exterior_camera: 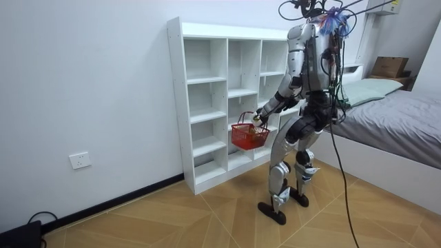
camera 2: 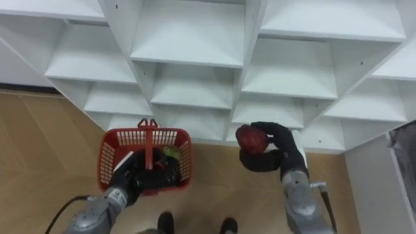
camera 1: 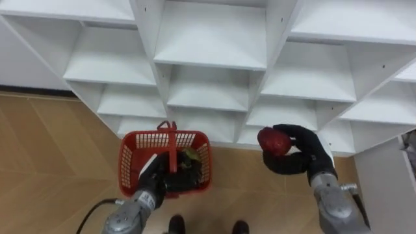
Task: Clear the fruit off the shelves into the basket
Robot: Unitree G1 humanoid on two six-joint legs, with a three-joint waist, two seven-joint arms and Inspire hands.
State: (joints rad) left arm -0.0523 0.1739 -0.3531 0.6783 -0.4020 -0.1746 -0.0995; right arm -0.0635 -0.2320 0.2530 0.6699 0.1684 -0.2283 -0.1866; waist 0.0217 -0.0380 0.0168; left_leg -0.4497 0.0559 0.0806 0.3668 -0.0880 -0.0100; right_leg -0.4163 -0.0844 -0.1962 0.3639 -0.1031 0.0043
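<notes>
1. We see the robot standing on the wooden floor (camera 1: 45,143), close up to the white closet (camera 1: 209,39) and facing its open compartments.
2. In the room view a bed (exterior_camera: 403,124) lies behind the robot, on the room view's right. A wall socket (exterior_camera: 80,160) sits low on the wall on the room view's left of the closet.
3. The left hand (camera 1: 155,185) is closed round the handle (camera 1: 171,146) of a red basket (camera 1: 127,166). The basket hangs from that hand in front of the closet's lower compartments, clear of the floor.
4. In the room view we find the basket at about hip level, between the robot's body and the front edge of the closet.
5. Inside the basket, against its right wall, we make out a greenish thing (camera 1: 190,156) with something dark beside it. We cannot tell what kind of fruit it is.
6. The right hand (camera 1: 307,156) holds a dark red fruit (camera 1: 273,141), with its fingers and thumb curled round it from the right and from below.
7. The fruit is up in the air, just in front of the front edge of a lower shelf. It is to the right of the basket and apart from it, not inside any compartment.
8. The two hands are at about the same level, with the basket's right wall nearest the fruit.
</notes>
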